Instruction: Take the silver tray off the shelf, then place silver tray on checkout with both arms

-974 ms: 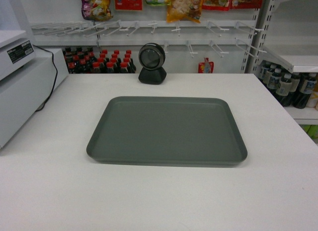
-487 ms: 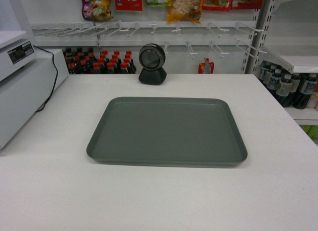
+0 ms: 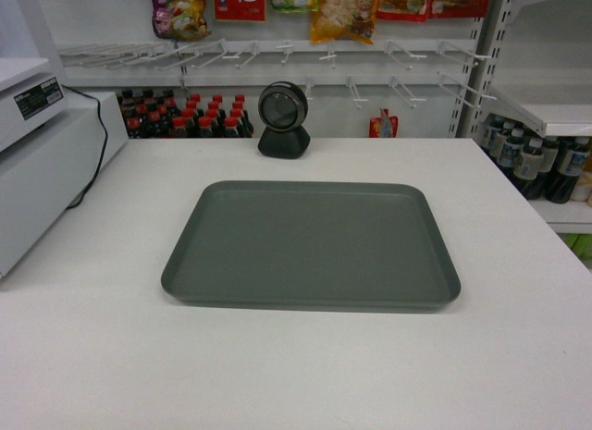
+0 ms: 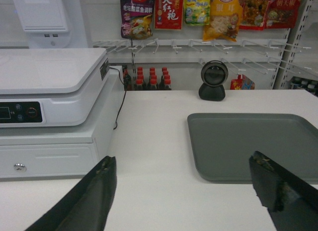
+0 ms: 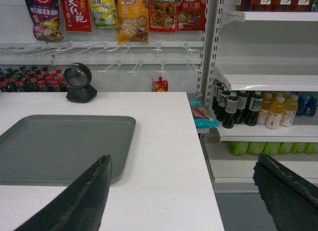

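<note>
Tray position: dark grey-green tray (image 3: 311,245) flat on the white table (image 3: 92,356), the checkout, just in front of the round black scanner (image 3: 283,118); long axis running left to right across the head view; rim resting all round, nothing on it.

Left pincer (image 4: 189,196): fingers (image 4: 87,201) spread wide apart, nothing between them; tray ahead and to the right of this pincer, its near left corner lying between the two fingers in the left wrist view but clear of both.

Right pincer (image 5: 189,191): fingers (image 5: 79,198) likewise wide apart, empty; tray ahead and to the left, its near right corner just beyond the left finger, untouched.

Nearer arm: about even, one pincer off each short end of the tray; neither visible in the head view, so both judged pulled back from the table's middle.

Task reading: tray already off the shelf (image 5: 268,82) and set down on the checkout; placement judged done, with only withdrawal left, if anything.

Beside the scanner: till (image 4: 49,87) to the left on the table's edge; dark bottles (image 3: 180,116) behind; snack packets (image 3: 342,9) hung above.

Hidden or cut off: right part of the tray out of frame in the left wrist view, left part out of frame in the right wrist view; finger bases cropped at the bottom edges; height of either pincer above the table not tellable.
</note>
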